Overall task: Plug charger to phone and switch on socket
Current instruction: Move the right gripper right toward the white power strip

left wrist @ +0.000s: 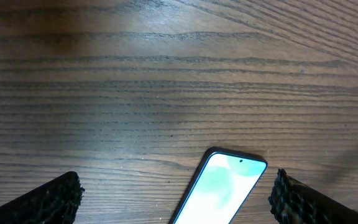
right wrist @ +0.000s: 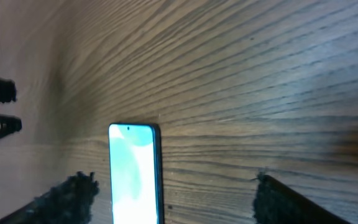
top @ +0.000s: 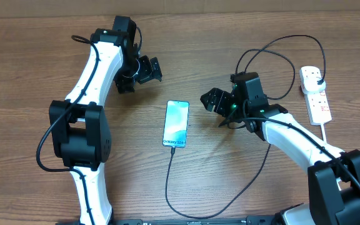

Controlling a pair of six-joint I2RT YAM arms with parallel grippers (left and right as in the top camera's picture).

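Observation:
The phone lies flat mid-table, its light blue screen up. It also shows in the left wrist view and the right wrist view. The charger's thin black cable runs from the phone's near end, loops along the table front and goes up to its black plug in the white socket strip at the far right. My left gripper is open and empty, up and left of the phone. My right gripper is open and empty, just right of the phone's top.
The strip's thick white cord trails toward the front right. The black cable also loops behind my right arm. The left arm's base stands at the left. Bare wood lies around the phone.

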